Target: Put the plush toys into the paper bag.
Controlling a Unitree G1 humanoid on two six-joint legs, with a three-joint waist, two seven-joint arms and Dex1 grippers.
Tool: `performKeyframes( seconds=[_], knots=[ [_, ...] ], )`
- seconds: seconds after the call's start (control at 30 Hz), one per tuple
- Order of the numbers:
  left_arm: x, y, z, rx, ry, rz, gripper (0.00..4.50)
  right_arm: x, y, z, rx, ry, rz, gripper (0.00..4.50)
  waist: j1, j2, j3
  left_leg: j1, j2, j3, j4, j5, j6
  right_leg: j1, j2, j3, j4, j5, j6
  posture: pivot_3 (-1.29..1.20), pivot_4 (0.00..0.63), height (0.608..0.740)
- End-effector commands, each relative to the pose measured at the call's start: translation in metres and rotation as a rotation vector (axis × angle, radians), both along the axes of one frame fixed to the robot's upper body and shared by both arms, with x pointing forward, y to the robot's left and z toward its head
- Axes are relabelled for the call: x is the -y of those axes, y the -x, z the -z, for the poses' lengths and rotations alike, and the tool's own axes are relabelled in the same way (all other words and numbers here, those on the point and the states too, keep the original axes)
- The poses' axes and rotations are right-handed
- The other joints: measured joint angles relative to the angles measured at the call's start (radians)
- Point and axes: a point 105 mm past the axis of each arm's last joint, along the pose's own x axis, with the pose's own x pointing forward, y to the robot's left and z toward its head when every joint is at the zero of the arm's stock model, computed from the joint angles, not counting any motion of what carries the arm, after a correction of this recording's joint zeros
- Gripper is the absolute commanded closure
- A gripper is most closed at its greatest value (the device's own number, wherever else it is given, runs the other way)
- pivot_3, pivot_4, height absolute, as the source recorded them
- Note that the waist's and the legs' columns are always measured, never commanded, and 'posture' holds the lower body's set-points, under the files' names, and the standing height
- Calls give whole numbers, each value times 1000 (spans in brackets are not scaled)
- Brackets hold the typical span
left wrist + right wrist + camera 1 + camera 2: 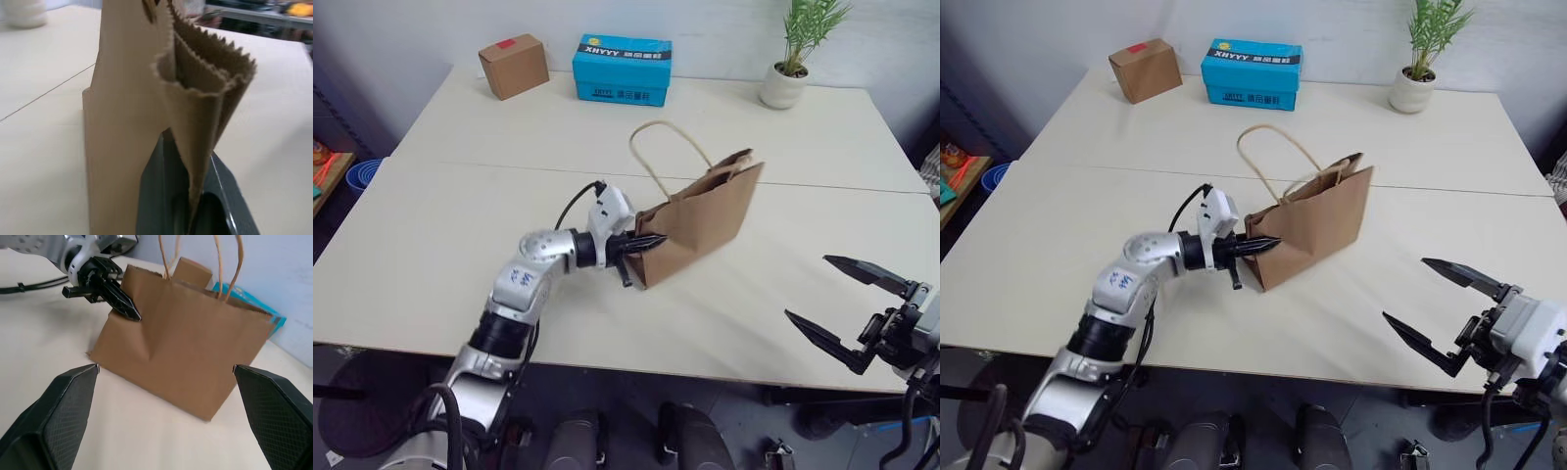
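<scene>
Cream tabletop [460, 225] fills most of what I see, made of two tables pushed together, with a seam running left to right. My paper bag [700, 220] stands near the middle, tilted, its twisted loop handles [656, 147] sticking up. I have my left gripper [646, 242] pinched closed on the bag's left side edge; the wrist camera shows the folded side crease [195, 107] caught between the black fingers. I cannot see into the bag, so I cannot tell what it holds. My right gripper [837, 304] hangs at the near right edge of the table, its fingers spread wide and holding nothing. At the far edge sit a closed brown cardboard box [514, 66], a closed blue printed box [622, 69] and a potted plant [793, 59] in a white pot.
</scene>
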Motion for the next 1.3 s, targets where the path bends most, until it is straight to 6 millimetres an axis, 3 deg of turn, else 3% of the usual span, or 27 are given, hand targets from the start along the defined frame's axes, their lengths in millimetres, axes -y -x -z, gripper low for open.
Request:
performKeyframes(
  seconds=[0.03,0.2,0.3,0.47,0.67,0.93,1.1,1.3],
  knots=[
    [-11,15,-24,127,-36,282,4476,1,11,-14,33,36,1,0,-1,0,0,0,0,0,0,0,0,0,0,-1,0,0,0,0,150,740],
    [-29,15,-10,137,-176,477,4476,3,18,-9,-20,61,-12,0,-1,0,0,1,0,3,-1,-1,0,0,2,-4,0,0,0,0,150,740],
    [-32,9,2,141,-232,489,4476,0,19,-5,-46,61,-30,0,-1,0,0,2,0,3,0,-1,2,0,1,-4,0,0,0,0,150,740],
    [-29,4,5,117,-185,464,4476,-1,16,5,-79,50,-57,0,-1,0,0,1,0,3,0,-2,3,0,1,-2,1,0,0,0,150,740],
    [-38,1,-14,194,-127,389,2609,2,7,14,-133,25,-87,0,-2,0,0,1,0,3,0,-2,3,0,1,-2,2,0,0,0,150,740],
    [-84,5,-26,262,-115,148,33,14,-4,15,-156,8,-94,0,-7,0,0,1,2,3,0,-2,2,0,0,-1,2,0,0,0,150,740],
    [-149,28,-24,236,-146,-181,33,30,-16,10,-154,93,-135,0,-27,0,0,2,2,1,0,-3,2,2,-4,1,1,0,0,0,150,740],
    [-196,69,3,165,-279,-317,33,48,-20,13,-180,249,-214,0,-25,1,1,5,2,-1,-1,-4,1,7,-7,-1,-4,-1,-1,0,150,740]
  ],
)
